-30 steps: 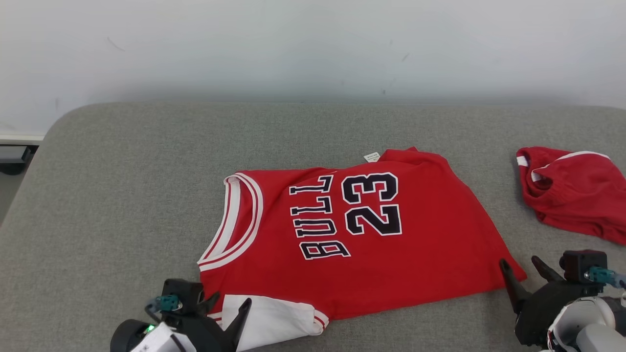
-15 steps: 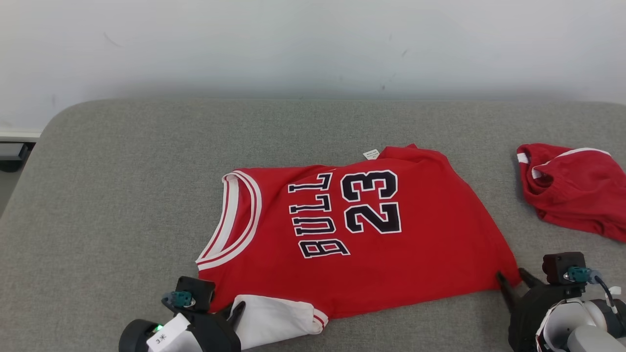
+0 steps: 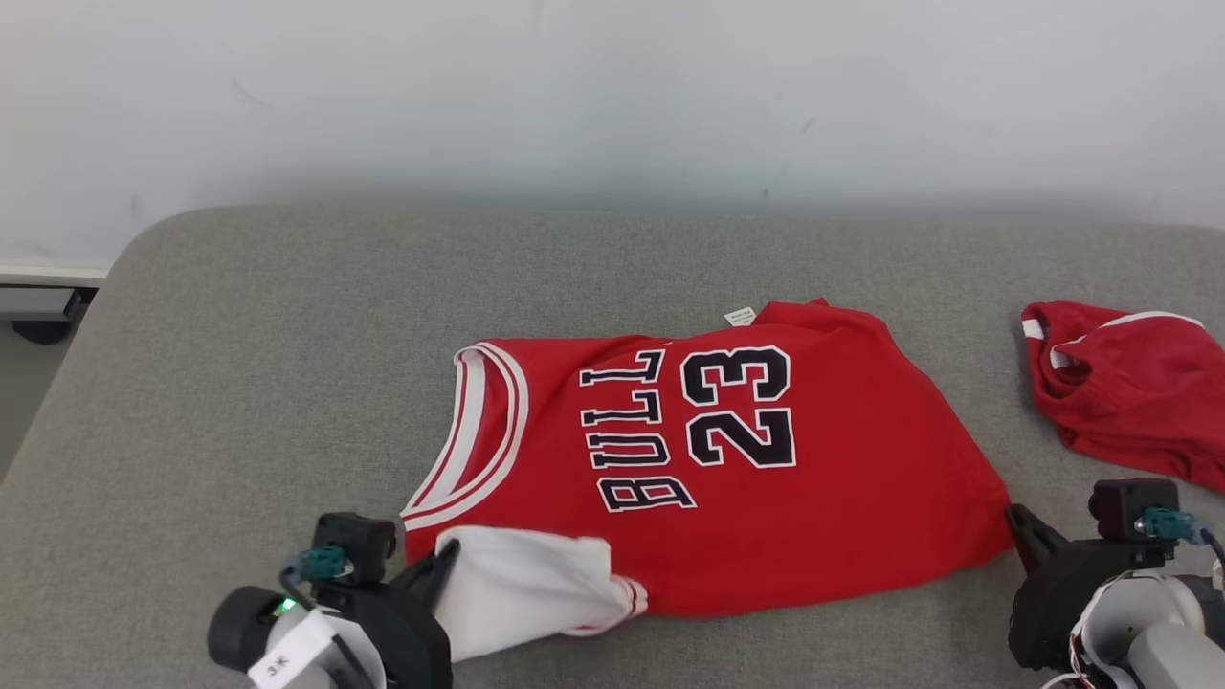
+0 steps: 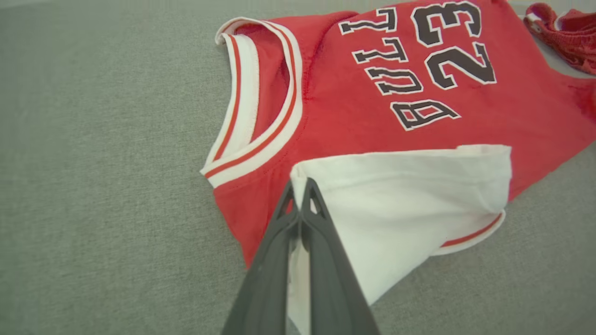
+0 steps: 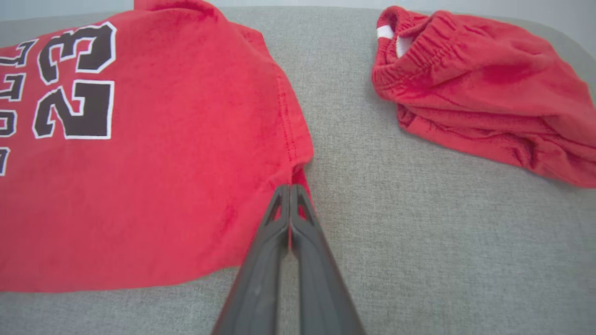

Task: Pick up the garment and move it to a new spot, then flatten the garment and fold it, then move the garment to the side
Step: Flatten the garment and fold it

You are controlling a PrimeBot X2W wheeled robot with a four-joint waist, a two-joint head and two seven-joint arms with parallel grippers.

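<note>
You see the jersey (image 3: 766, 498) lying flat on the grey pad (image 3: 268, 364). Your left gripper (image 4: 300, 186) is pinched on its white sleeve (image 4: 409, 195), and your right gripper (image 5: 289, 188) is pinched on its hem corner (image 5: 301, 176). The shorts (image 5: 484, 93) lie apart, to the right.

Left tool (image 4: 300, 186) is pinched tight, both dark fingers pressed together on the near corner of the white sleeve (image 4: 400, 200). That sleeve lies over the red basketball jersey (image 4: 465, 130), which is spread flat on the grey table (image 4: 93, 163), its lettering and 23 reading sideways. The white-and-red striped collar (image 4: 253, 107) sits just left of the tips. A bunched red garment (image 4: 568, 32) lies top right, apart from the jersey.
</note>
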